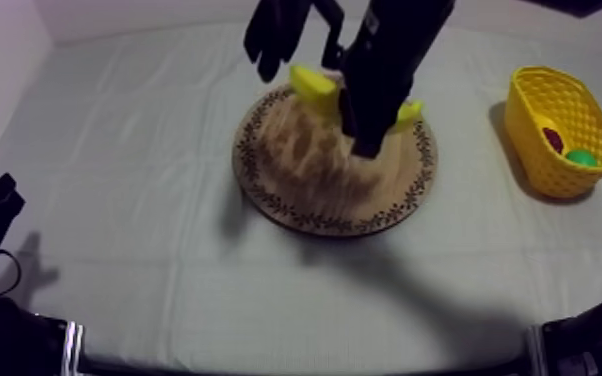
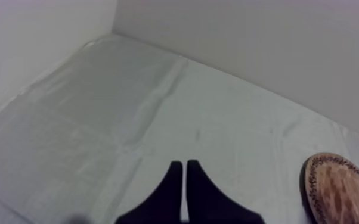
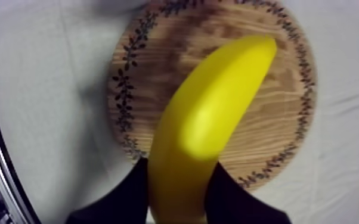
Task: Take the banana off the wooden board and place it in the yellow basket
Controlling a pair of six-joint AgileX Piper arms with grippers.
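Your banana (image 3: 212, 119) is clamped between the two black fingers of the right claw (image 3: 179, 173), with a long stretch of it reaching out past them over the wooden board (image 3: 152, 77). Seen from above, it is just up from the frame's centre. It looks to hang well clear of the board rather than lie on it, though you can't be sure of the gap. The main risk, as I judge it, is the hold itself: a smooth, curved fruit pinched at two narrow points can swivel or slide out if you swing the arm sharply, and it would drop back on the board or onto the desk (image 1: 115, 150). The next risk is the yellow basket (image 1: 525, 110) at the right of the frame, well apart from the board. Its wall stands tall, so a banana carried low could strike the rim and shove or tip it. The basket already holds a small red fruit (image 1: 553, 138) and something green (image 1: 582, 157), so a long banana let go crosswise may end up perched on the rim instead of settling inside. Bare cloth lies between board and basket, and nothing blocks that path. Your left claw (image 2: 185, 190) rests at the lower left of the frame, fingers pressed together on nothing, far from the route.
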